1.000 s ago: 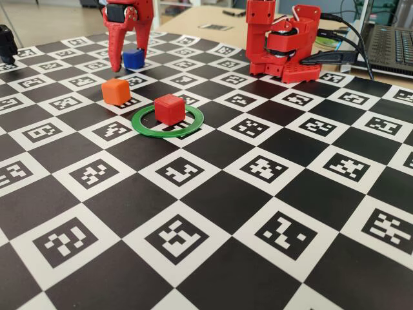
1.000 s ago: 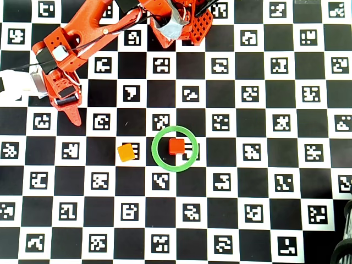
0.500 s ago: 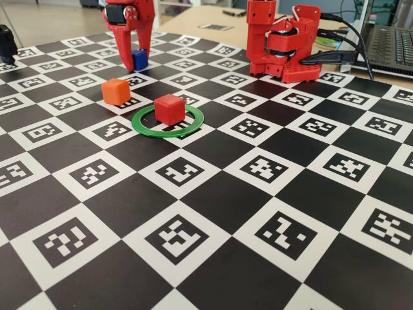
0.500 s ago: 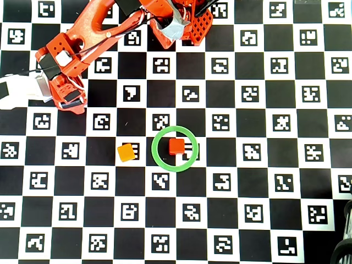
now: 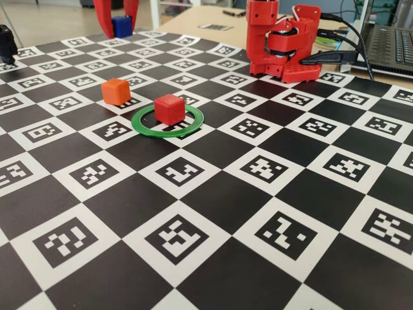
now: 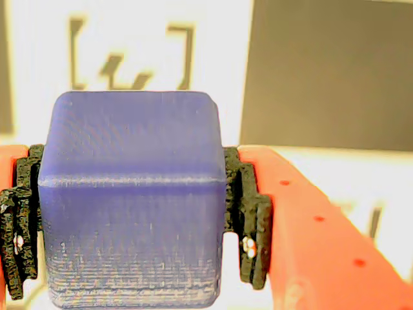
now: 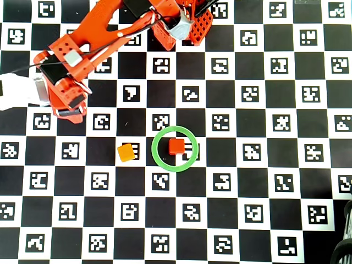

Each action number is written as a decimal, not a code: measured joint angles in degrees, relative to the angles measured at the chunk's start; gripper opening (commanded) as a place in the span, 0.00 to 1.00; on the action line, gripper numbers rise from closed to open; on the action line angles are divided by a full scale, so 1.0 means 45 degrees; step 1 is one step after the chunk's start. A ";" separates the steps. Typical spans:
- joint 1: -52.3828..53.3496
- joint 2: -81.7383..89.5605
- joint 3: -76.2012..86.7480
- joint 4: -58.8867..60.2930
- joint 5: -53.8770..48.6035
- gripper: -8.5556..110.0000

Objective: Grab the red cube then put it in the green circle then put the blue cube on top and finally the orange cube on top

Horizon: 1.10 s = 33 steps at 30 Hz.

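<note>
The red cube sits inside the green circle; both show in the overhead view, cube and ring. The orange cube stands just left of the ring on the board, also in the overhead view. My gripper is shut on the blue cube at the far left back of the board. In the wrist view the blue cube fills the space between my black pads. In the overhead view the arm hides the blue cube.
The arm's red base stands at the back of the checkered marker board. A laptop and cables lie behind it at the right. A black object stands at the left edge.
</note>
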 measured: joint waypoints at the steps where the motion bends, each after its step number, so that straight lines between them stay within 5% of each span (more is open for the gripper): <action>1: -0.0410 0.0098 -0.0156 0.0176 0.0586 0.19; 18: -0.6934 0.0469 0.0898 0.0508 0.9980 0.19; 33: -0.8828 0.2383 0.4336 -0.1992 1.1289 0.19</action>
